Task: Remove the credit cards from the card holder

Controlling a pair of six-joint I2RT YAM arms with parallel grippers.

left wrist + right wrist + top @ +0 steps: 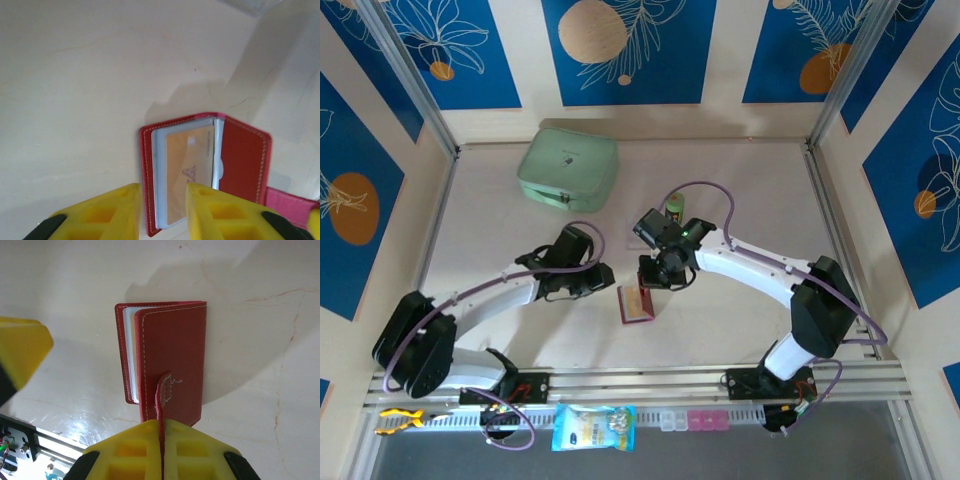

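Holder (637,305): dark red, on the table (740,330), open like a book; one cover lies flat and the other is raised.
Right gripper (657,278): at the holder's far side, clenched on the strap (161,405), which runs in between its fingers (200,452).
Left gripper (162,215): at the holder's left, released, with its fingers (115,215) apart. I cannot tell whether they touch the holder.
Card (190,170): tan-orange, inside the holder in a clear sleeve (156,175).
Edges: the holder's near side stops short of the front rail (640,380).
Open room: there is bare table left and right of the holder. The green case (568,168) and can (675,207) stand well beyond its far side.
Hidden: from above, the right gripper covers the raised cover's far corner. The card's lower end is cut off by the left fingers, and any further cards are hard to make out.
Left wrist view: the holder's inside, the sleeve and the card face.
Right wrist view: the raised cover's outer face, its stitching, and pale sleeve edges at its left.
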